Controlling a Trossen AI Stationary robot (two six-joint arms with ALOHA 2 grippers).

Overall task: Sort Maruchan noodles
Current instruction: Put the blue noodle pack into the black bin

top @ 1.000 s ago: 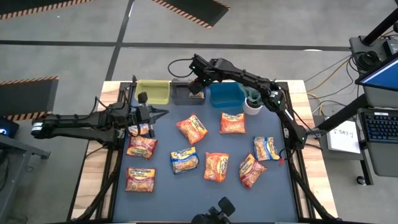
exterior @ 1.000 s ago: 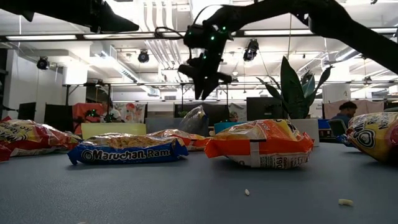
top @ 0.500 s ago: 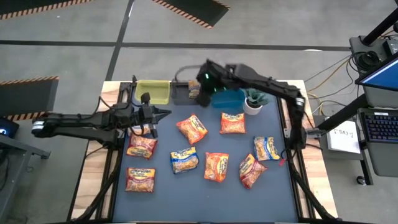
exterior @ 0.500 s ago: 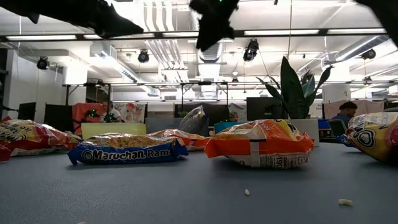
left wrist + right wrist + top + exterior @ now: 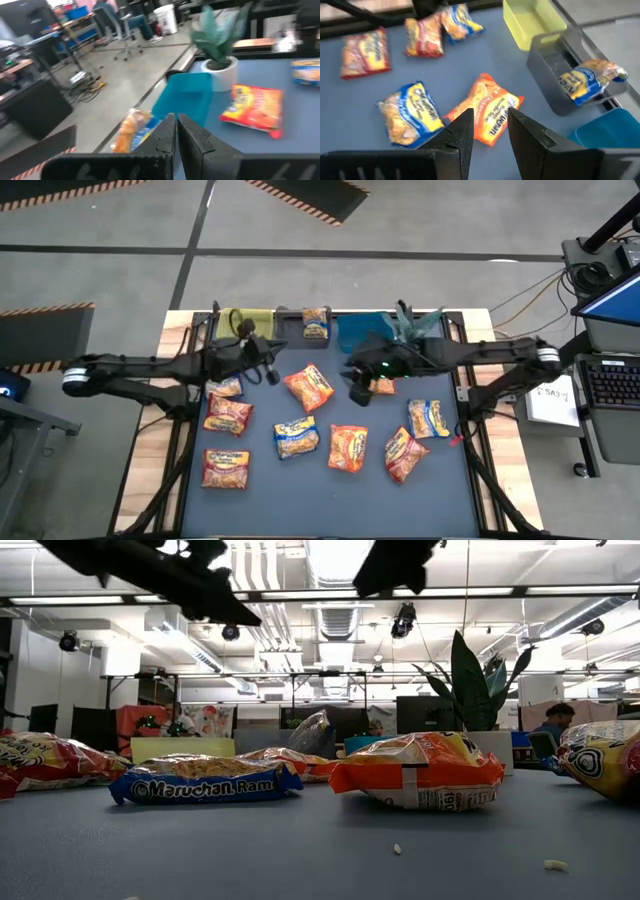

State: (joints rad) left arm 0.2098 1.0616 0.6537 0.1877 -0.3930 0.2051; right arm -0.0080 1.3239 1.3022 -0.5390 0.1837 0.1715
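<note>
Maruchan noodle packets lie flat on the blue mat: orange ones [image 5: 308, 387] [image 5: 347, 448], yellow-and-blue ones [image 5: 297, 437] [image 5: 428, 418], red ones [image 5: 228, 415] [image 5: 403, 455]. One yellow-and-blue packet [image 5: 587, 77] lies in the grey bin [image 5: 555, 60]. My right gripper [image 5: 490, 120] hangs open and empty above the mat's middle [image 5: 355, 390], over an orange packet [image 5: 487, 112]. My left gripper [image 5: 270, 370] is shut and empty, held above the mat left of the middle, pointing at the blue bin [image 5: 185, 97].
A yellow-green bin [image 5: 532, 20], the grey bin and a blue bin [image 5: 360, 330] stand in a row at the far edge. A potted plant [image 5: 410, 325] stands right of them. Another orange packet [image 5: 378, 385] lies partly under my right gripper.
My right gripper has drawn back from above the grey bin toward the table's right and near side, turning as it went; its finger gap is unchanged. The yellow-and-blue packet stays in the grey bin. My left gripper has moved a little toward the table's right, still shut.
</note>
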